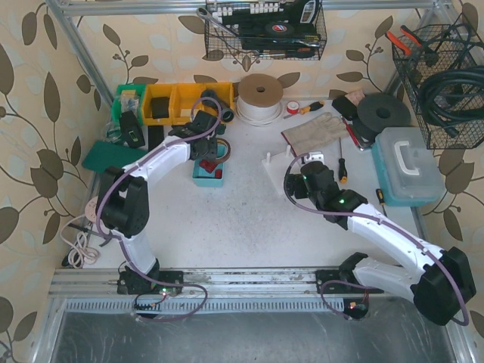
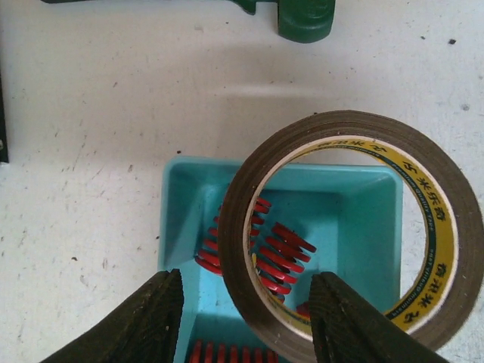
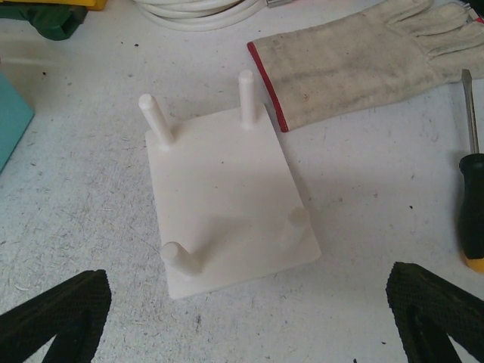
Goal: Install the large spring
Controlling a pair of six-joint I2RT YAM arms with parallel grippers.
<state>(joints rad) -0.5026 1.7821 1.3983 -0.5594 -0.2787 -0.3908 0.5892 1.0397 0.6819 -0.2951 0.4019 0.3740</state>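
Looking at your left gripper (image 2: 246, 321), you find its two black fingers (image 2: 144, 321) about half apart. The lower rim of a brown roll of packing tape with a yellow inner label (image 2: 340, 125) passes between them. The right-hand finger lies against this rim in the left wrist view, but it is not possible to tell whether the jaws really clamp the tape or anything else.

Just under and ahead of the fingers is a small teal plastic tray (image 2: 181, 197), and in it lie the red coil springs (image 2: 281, 253), seen partly through the hole of the roll. Which one is the large spring cannot be told. Further ahead a dark green plastic piece (image 2: 302, 19) rests on the white table (image 2: 91, 113).

Your right gripper (image 3: 246, 321) is spread wide and holds nothing. Directly ahead of it is the white flat plate with four upright pegs (image 3: 227, 197), with all pegs bare. Beyond the plate, to the right, lies a pale fabric glove with a red cuff edge (image 3: 363, 53). A screwdriver with a black and yellow handle (image 3: 473, 204) is at the far right.
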